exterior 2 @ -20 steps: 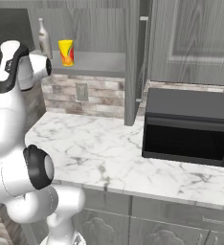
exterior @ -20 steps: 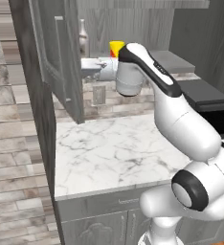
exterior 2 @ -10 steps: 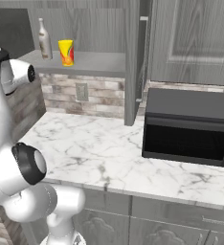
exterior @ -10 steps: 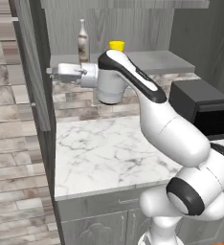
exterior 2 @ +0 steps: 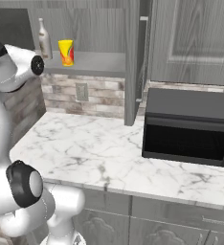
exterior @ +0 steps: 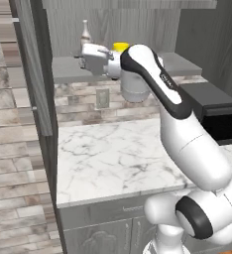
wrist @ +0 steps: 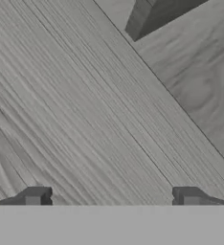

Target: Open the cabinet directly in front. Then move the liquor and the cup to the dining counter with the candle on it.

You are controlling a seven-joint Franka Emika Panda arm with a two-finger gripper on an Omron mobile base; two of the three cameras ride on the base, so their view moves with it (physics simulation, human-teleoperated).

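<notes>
Cabinet [exterior 2: 133, 62] stands open, both doors swung out; grey shelf inside carries the liquor [exterior 2: 44, 40] at L in the right base view & the cup [exterior 2: 66, 52] just beside it, upright, apart. In the left base view the cup [exterior: 120, 47] peeks over the arm, bottle [exterior: 86, 33] behind the hand. Gripper [wrist: 111, 197] raised to shelf level, jaws fully apart, nothing between them; fingertips [wrist: 35, 196] face wood-grain panel close up. Microwave [exterior 2: 190, 127] sits on marble counter [exterior 2: 85, 153] below, R side.
</notes>
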